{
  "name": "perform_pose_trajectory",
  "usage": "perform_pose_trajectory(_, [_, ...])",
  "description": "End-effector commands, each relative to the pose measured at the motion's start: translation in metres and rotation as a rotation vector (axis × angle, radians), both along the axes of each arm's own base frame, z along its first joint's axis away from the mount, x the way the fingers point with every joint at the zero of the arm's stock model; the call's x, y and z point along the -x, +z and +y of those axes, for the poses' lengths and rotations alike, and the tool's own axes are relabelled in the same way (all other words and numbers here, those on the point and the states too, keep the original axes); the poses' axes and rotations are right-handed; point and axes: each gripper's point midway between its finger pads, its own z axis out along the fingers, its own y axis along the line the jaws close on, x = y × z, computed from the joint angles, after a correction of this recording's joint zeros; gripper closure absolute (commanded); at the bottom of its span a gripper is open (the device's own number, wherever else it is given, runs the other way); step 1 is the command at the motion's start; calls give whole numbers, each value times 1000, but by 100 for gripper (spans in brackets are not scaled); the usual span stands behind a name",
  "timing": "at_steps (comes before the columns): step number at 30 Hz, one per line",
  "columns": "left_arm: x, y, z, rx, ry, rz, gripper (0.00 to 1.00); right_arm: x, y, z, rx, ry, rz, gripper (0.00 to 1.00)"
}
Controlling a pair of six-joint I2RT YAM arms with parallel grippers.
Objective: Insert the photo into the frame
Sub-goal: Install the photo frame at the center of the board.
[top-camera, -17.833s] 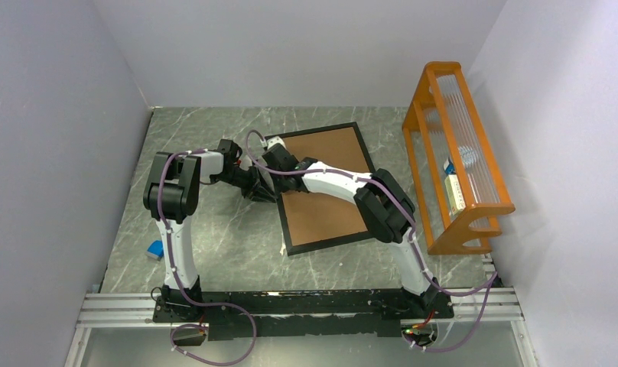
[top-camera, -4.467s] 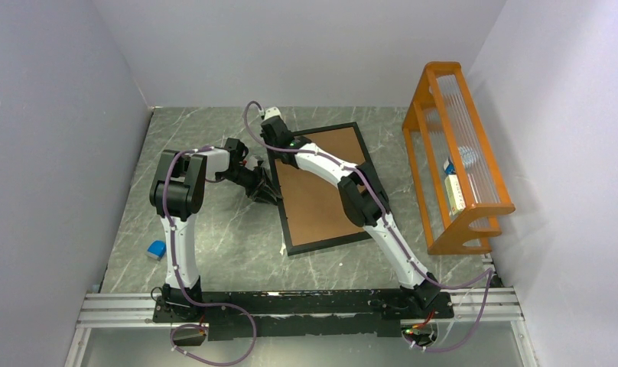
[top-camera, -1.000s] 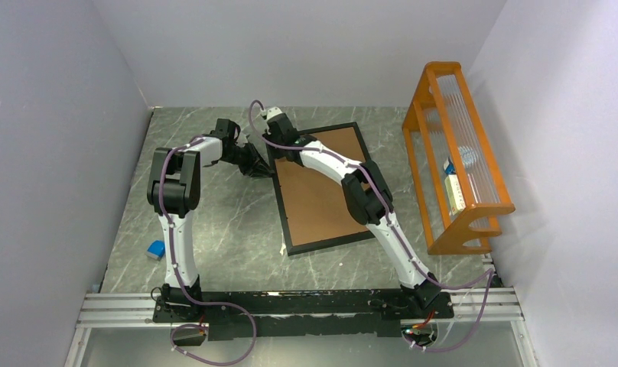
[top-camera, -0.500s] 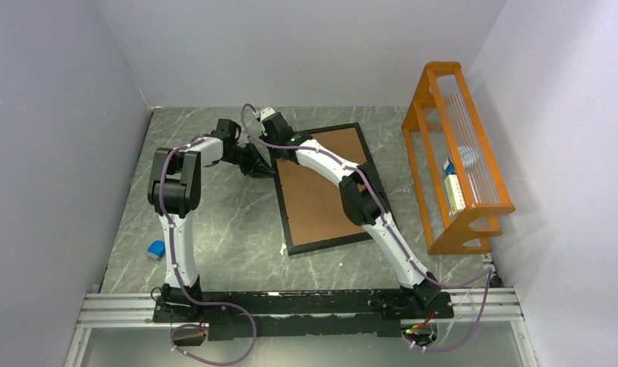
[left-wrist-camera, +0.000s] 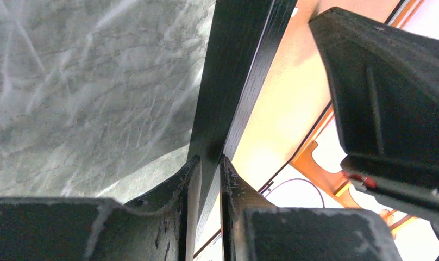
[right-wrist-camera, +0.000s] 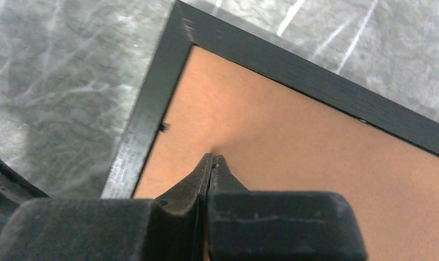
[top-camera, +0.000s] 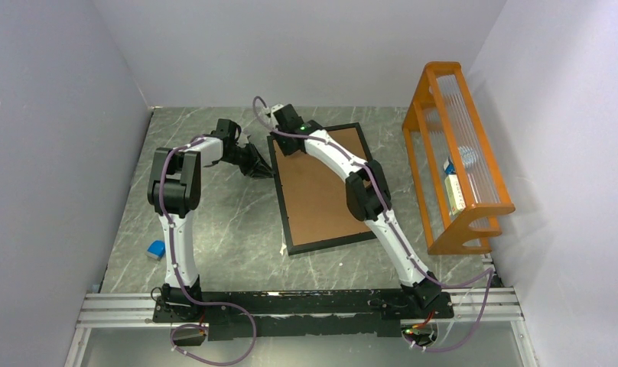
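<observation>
The black frame (top-camera: 326, 242) lies flat with the brown backing board (top-camera: 321, 191) filling it. The photo is hidden. My left gripper (top-camera: 268, 171) is shut on the frame's left rail (left-wrist-camera: 236, 65), one finger on each side of it in the left wrist view (left-wrist-camera: 209, 160). My right gripper (top-camera: 285, 147) is shut and empty. Its tips (right-wrist-camera: 212, 156) touch the backing board (right-wrist-camera: 315, 163) just inside the frame's far-left corner (right-wrist-camera: 152, 103). The right gripper's body (left-wrist-camera: 391, 98) also shows in the left wrist view.
An orange wooden rack (top-camera: 459, 153) stands along the right wall. A small blue object (top-camera: 156, 248) lies at the near left. A white sliver (top-camera: 282, 248) pokes out at the frame's near-left corner. Grey walls close in the left, back and right.
My right gripper has shifted a little right, from the frame's far-left corner onto the backing board. The left gripper has stayed on the frame's left rail for the last second.
</observation>
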Motion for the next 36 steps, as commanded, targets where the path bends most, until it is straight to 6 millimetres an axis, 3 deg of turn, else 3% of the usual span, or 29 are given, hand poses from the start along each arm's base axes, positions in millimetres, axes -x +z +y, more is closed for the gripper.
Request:
perform_pose_trajectory(1, [36, -65, 28, -211, 5, 161, 77, 65, -91, -81, 220, -89, 398, 100])
perform_pose_trajectory(4, [33, -60, 25, -184, -5, 141, 77, 56, -77, -78, 181, -125, 345, 100])
perform_pose_trajectory(8, [24, -45, 14, -112, -24, 89, 71, 34, -36, -66, 88, -162, 234, 99])
perform_pose_trajectory(12, [14, -30, 5, -49, -44, 35, 61, 21, 4, -33, -97, -119, 166, 75])
perform_pose_trajectory(14, [12, -26, 2, -28, -57, 22, 56, 19, 14, -17, -169, -95, 159, 63])
perform_pose_trajectory(19, [16, -36, 4, -51, -68, 59, 53, 13, 0, -4, -145, -98, 121, 49])
perform_pose_trajectory(23, [22, -47, 7, -77, -70, 104, 62, 6, -5, -2, -124, -109, 65, 48])
perform_pose_trajectory(28, [26, -54, 9, -95, -69, 127, 70, -7, 7, 8, -187, -124, -9, 48])
perform_pose_trajectory(36, [31, -59, 11, -105, -80, 142, 73, -20, 17, 19, -248, -145, -49, 45])
